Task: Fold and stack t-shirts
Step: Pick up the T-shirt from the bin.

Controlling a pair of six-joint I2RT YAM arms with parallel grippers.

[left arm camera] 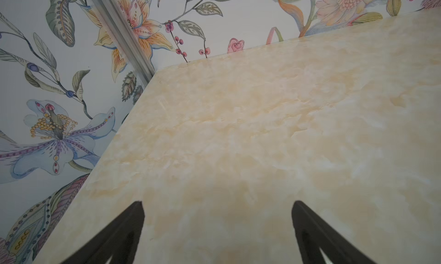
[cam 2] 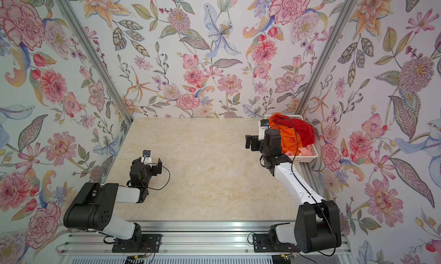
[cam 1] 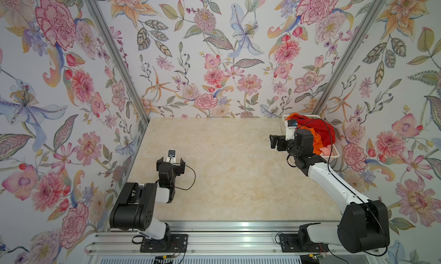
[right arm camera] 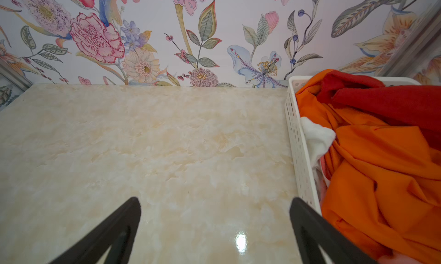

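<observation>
The basket [cam 1: 332, 157] stands in the far right corner of the counter [cam 1: 226, 169], against the right wall. The t-shirts [cam 1: 315, 125] lie heaped in it, rising over its rim. The right gripper [cam 1: 275, 142] is just left of the basket, above the counter. The left gripper [cam 1: 171, 163] is over the near left part, well apart from both.

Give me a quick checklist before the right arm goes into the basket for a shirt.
1. Right gripper open, empty: ok.
2. Left gripper open, empty, away from basket: ok.
3. Orange shirt exposed in the basket: ok.
4. Right gripper above the basket: not ok, beside it over the table.
5. Orange shirt free of the red shirt: cannot tell.
</observation>
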